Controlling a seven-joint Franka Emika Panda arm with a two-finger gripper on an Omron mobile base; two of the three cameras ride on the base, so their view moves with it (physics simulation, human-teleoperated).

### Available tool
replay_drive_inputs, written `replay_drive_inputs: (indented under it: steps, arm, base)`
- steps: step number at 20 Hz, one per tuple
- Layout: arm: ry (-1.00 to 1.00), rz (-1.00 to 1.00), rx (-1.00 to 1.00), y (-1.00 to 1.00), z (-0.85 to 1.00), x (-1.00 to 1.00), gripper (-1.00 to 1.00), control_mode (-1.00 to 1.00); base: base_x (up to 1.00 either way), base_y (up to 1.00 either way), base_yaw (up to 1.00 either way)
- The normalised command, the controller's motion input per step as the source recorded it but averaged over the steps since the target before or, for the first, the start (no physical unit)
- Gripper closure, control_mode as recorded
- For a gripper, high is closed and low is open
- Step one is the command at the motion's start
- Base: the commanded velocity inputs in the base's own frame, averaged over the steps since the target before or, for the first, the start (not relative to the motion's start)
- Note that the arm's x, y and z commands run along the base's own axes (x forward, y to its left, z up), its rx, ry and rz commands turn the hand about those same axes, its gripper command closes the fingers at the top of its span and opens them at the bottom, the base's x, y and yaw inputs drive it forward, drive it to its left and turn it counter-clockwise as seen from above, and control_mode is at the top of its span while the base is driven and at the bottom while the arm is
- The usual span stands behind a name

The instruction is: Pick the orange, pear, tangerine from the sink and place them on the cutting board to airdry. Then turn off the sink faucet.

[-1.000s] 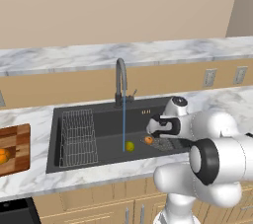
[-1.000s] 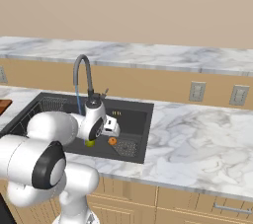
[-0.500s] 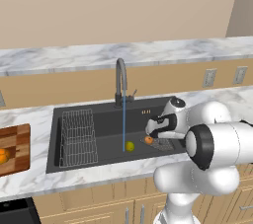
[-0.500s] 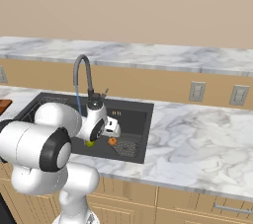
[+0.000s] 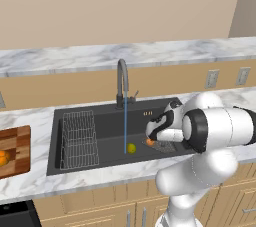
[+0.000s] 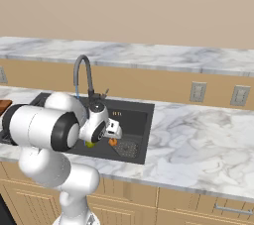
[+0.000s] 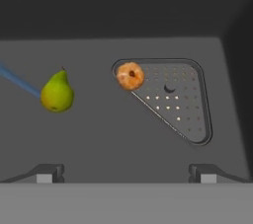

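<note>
Orange-coloured small round fruit [image 7: 130,75] lies on the drain grate's edge in the dark grey rectangular sink [image 5: 100,121], the yellow-green pear [image 7: 57,93] near it. Poised above, the gripper [image 7: 126,173] gapes fully, empty. Next: descend and close on one fruit.

Light is even and soft across both base views, with no clear single source. The walls and marble counter [image 5: 30,116] read bright and flat, without glare. The sink [image 5: 100,126] is the darkest area, a uniform dark grey with little shading inside. The arm's white shells carry mild gradients and faint highlights, and throw only a soft shadow. In the hand view the basin floor is mid grey, the far wall nearly black. The pear [image 7: 57,93] and the orange fruit [image 7: 130,75] show gentle shading. Everything is sharp; edges look slightly jagged, with no blur or visible distortion at the borders.
</note>
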Motion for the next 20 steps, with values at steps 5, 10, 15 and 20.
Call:
replay_drive_inputs:
  steps: [5,10,15,20]
  arm:
    - [0.00,0.00,0.00,0.00,-0.19,0.12,-1.00,-1.00]
    - [0.00,0.00,0.00,0.01,-0.17,0.16,-1.00,-1.00]
    - [0.00,0.00,0.00,0.00,-0.16,0.25,-1.00,-1.00]
    - [0.00,0.00,0.00,0.00,-0.17,0.23,-1.00,-1.00]
  base:
    - [0.00,0.00,0.00]
    - [0.00,0.00,0.00]
    - [0.00,0.00,0.00]
    - [0.00,0.00,0.00]
